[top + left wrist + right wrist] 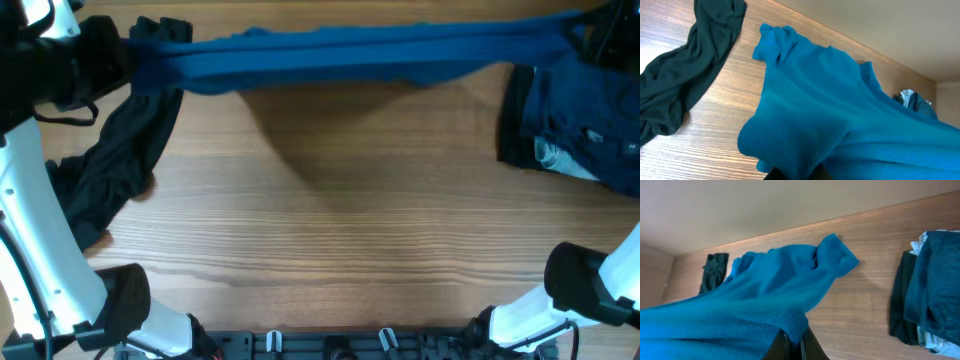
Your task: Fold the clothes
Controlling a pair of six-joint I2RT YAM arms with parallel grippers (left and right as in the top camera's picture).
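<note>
A medium-blue T-shirt [360, 55] hangs stretched in a long band above the far side of the table. My left gripper [140, 45] is shut on its left end and my right gripper [588, 30] is shut on its right end. The left wrist view has the blue T-shirt [830, 100] bunched over the left gripper [795, 172], hiding most of the fingers. In the right wrist view a fold of the T-shirt [765, 290] is pinched in the right gripper [796, 347]. A black garment [110, 170] lies crumpled at the table's left.
A pile of navy, black and pale pieces [580, 130] lies at the right edge, under the shirt's right end. The wooden table [340, 240] carries the shirt's shadow in the middle. Both arm bases [120, 300] stand at the near edge.
</note>
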